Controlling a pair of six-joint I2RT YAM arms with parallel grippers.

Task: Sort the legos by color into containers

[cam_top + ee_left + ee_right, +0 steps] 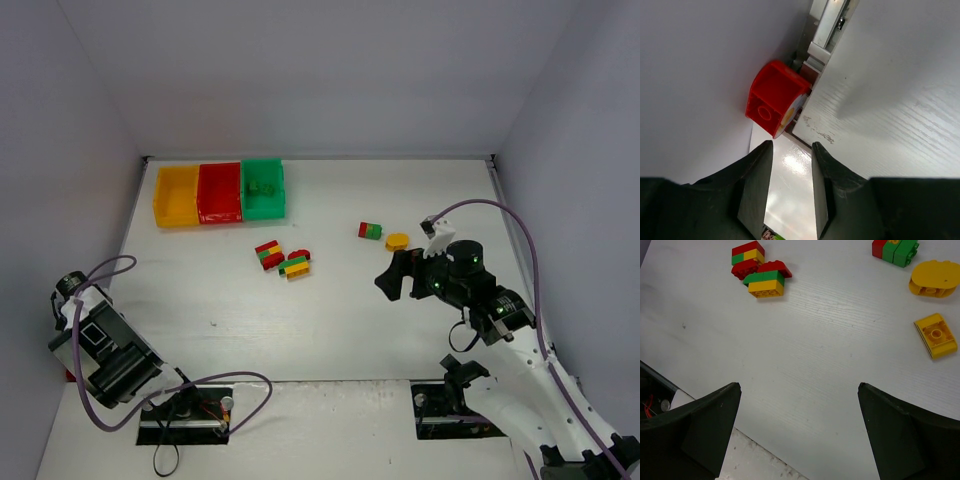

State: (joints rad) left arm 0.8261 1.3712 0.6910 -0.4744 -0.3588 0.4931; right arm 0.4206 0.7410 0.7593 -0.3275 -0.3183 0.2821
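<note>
Yellow plastic, hard and light: the flat yellow brick point(935, 335) looks stiff and slightly slick, probably best pinched across its 2 long straight sides. It lies on the table ahead of the right gripper point(799, 390), outside the gap, past one fingertip. Those fingers are spread wide and hold nothing. The mixed clump point(757, 270) sits well ahead of the other finger. The left gripper point(792, 145) is slightly parted, empty, far from the 3 containers point(220, 192).

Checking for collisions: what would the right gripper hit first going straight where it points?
Likely bare table: the right gripper aims short of the brick clumps, though depth is unclear.
</note>
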